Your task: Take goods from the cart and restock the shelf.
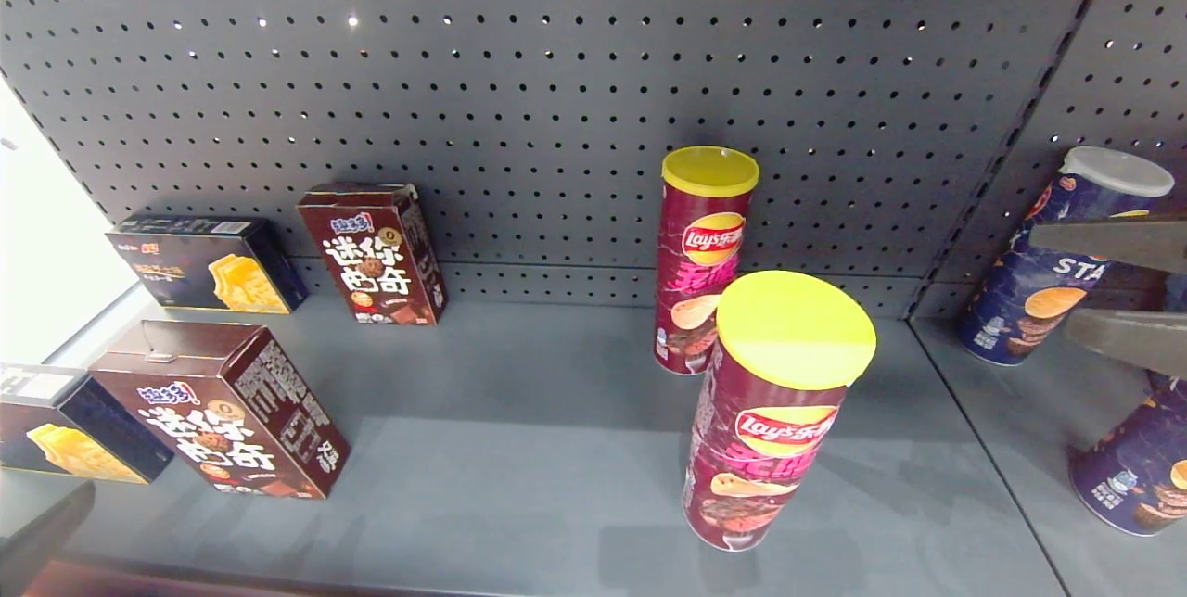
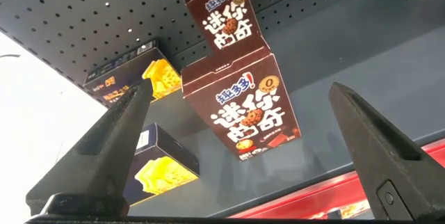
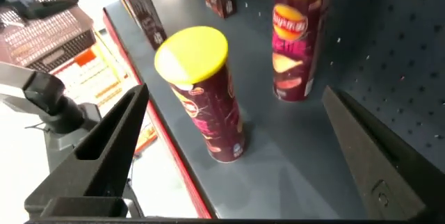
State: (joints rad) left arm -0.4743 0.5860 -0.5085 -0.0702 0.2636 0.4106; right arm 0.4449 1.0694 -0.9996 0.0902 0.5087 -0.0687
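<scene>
On the grey shelf (image 1: 519,449) stand two maroon chip cans with yellow lids, the front can (image 1: 777,412) near the edge and the back can (image 1: 702,259) by the pegboard. My right gripper (image 1: 1127,291) is open and empty at the right, level with the cans. In the right wrist view the right gripper (image 3: 235,93) has the front can (image 3: 201,92) and the back can (image 3: 299,36) beyond its fingers. My left gripper (image 2: 241,88) is open and empty, facing the front brown cookie box (image 2: 243,106) from off the shelf edge.
A second brown cookie box (image 1: 376,254) and two dark blue boxes (image 1: 209,265) (image 1: 65,425) sit at the left. Two blue chip cans (image 1: 1057,273) (image 1: 1131,467) stand in the right bay behind the divider. A wire cart basket (image 3: 49,33) is below the shelf's red edge (image 3: 174,154).
</scene>
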